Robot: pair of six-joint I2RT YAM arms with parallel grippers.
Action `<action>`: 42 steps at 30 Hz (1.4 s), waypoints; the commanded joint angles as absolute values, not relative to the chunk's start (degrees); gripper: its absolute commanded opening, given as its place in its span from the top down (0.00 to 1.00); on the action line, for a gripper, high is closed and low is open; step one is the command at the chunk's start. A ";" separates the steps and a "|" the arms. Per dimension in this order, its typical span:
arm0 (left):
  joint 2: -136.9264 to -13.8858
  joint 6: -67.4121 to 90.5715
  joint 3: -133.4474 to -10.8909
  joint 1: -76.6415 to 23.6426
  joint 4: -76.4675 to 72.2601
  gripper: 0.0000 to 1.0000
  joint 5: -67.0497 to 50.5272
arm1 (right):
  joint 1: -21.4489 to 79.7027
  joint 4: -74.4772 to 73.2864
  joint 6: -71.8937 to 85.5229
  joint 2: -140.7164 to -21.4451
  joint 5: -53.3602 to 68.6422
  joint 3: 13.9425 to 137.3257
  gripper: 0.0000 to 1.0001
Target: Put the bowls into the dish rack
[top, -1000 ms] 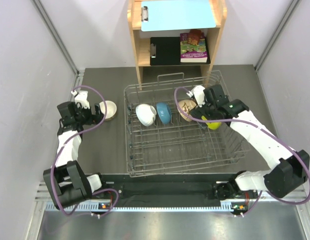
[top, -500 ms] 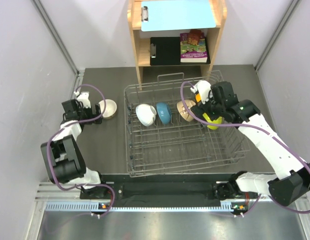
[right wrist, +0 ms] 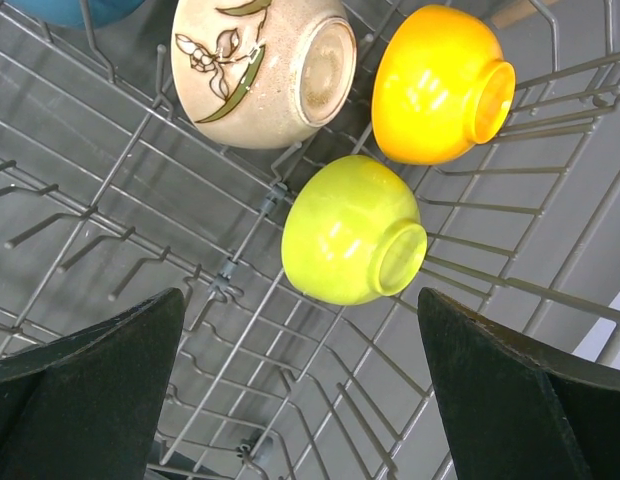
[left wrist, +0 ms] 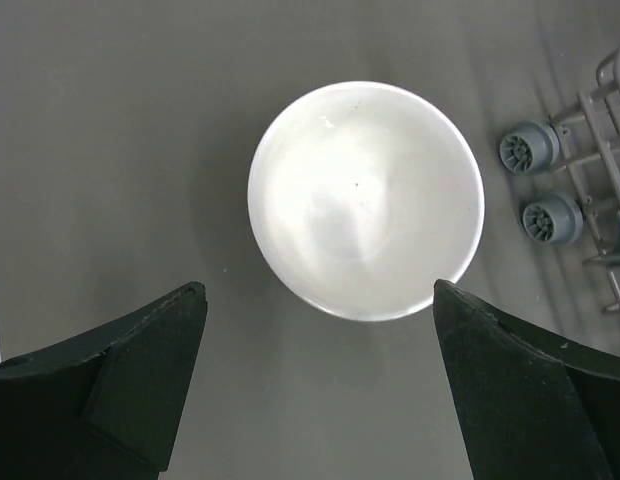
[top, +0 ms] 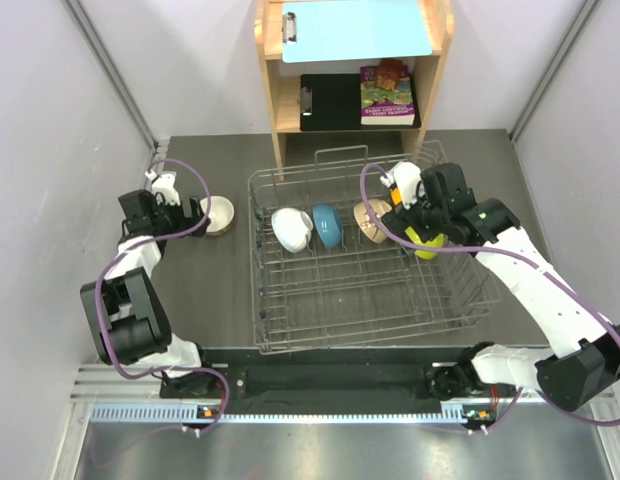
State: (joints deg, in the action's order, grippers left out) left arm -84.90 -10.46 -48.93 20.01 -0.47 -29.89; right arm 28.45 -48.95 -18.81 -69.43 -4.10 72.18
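The silver wire dish rack (top: 360, 290) holds a white bowl (top: 290, 228), a blue bowl (top: 327, 226), a beige patterned bowl (top: 371, 217) and a lime green bowl (top: 427, 242). In the right wrist view the lime green bowl (right wrist: 355, 232) lies on its side beside an orange bowl (right wrist: 440, 85) and the beige patterned bowl (right wrist: 260, 70). My right gripper (right wrist: 300, 295) is open and empty above them (top: 418, 222). A pale bowl (left wrist: 365, 200) stands upright on the table left of the rack (top: 217, 216). My left gripper (left wrist: 318, 288) is open over its near edge, apart from it.
A wooden shelf unit (top: 350, 70) with a blue clipboard and books stands behind the rack. The rack's grey wheels (left wrist: 530, 150) show just right of the pale bowl. Grey walls close in both sides of the dark table (top: 205, 290).
My right gripper has lifted back off the lime green bowl, which stays in the rack. My left arm has folded back and its wrist has shifted slightly forward beside the pale bowl.
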 commanded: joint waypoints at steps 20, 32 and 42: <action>-104.59 -8.52 -63.01 18.37 -3.87 0.26 -25.57 | 28.48 -47.90 -17.40 -67.06 -0.35 75.76 0.00; -105.12 -11.69 -64.34 13.89 1.30 0.94 -23.03 | 28.39 -47.73 -16.61 -65.74 3.07 76.46 0.00; -90.20 -12.57 -60.74 13.89 7.63 1.00 -32.75 | 28.39 -44.74 -10.47 -67.67 20.53 77.25 0.00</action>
